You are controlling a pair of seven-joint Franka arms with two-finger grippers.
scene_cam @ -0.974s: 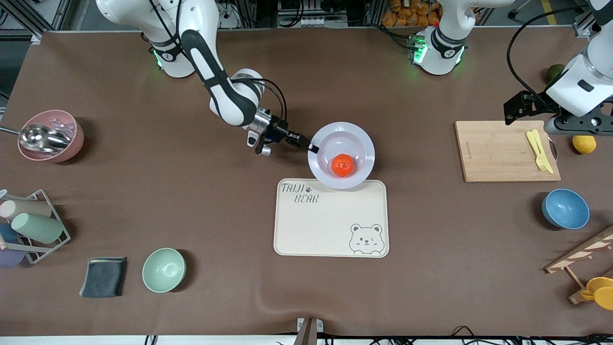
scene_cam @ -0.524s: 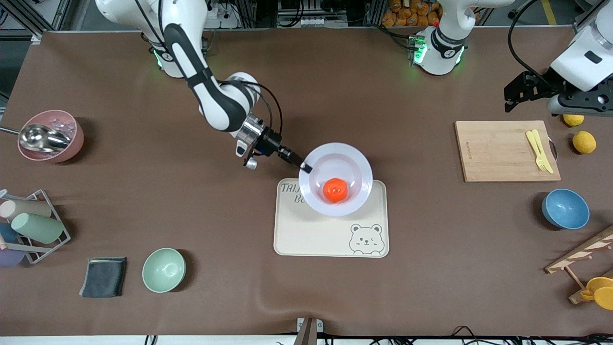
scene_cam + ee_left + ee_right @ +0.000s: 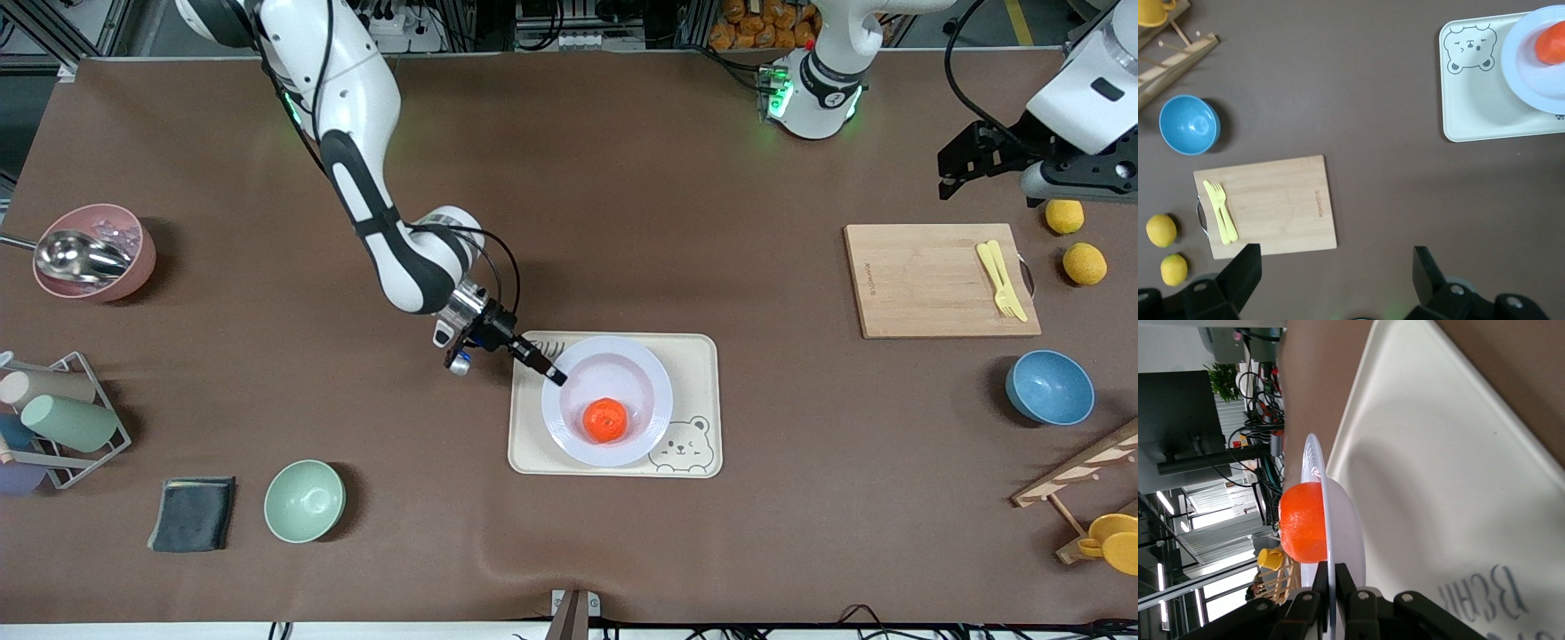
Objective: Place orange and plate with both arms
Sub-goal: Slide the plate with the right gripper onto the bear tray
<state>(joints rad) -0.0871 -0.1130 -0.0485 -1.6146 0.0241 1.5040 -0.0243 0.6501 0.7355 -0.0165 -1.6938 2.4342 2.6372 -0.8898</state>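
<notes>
The right claw (image 3: 553, 373) pinches the rim of the plate (image 3: 649, 373) at the edge toward the right arm's end of the surface (image 3: 622, 178), its fingers closed tight on the thin lip. The plate sits over the cream bear tray (image 3: 693, 356), covering less than half of it, and the orange (image 3: 605, 420) rests in the plate's shallow centre.

The right wrist view adds what the front view cannot: seen edge-on, the plate (image 3: 1338, 540) is a thin pale line clamped between the two dark fingers (image 3: 1319, 587), with the orange (image 3: 1302, 522) bulging from one face and the tray (image 3: 1425, 473) spreading beside it (whether the plate touches the tray cannot be told).

The left claw (image 3: 965, 164) waits up in the air over the left arm's end of the surface, near the two lemons (image 3: 1064, 216). The left wrist view shows its state: the two fingers (image 3: 1245, 267) stand wide apart with nothing between them. That view also takes in the wooden cutting board (image 3: 1271, 207) with a yellow fork (image 3: 1219, 210) on it, the blue bowl (image 3: 1189, 125), and the tray (image 3: 1471, 107) with the plate (image 3: 1538, 73) and orange (image 3: 1551, 43).
</notes>
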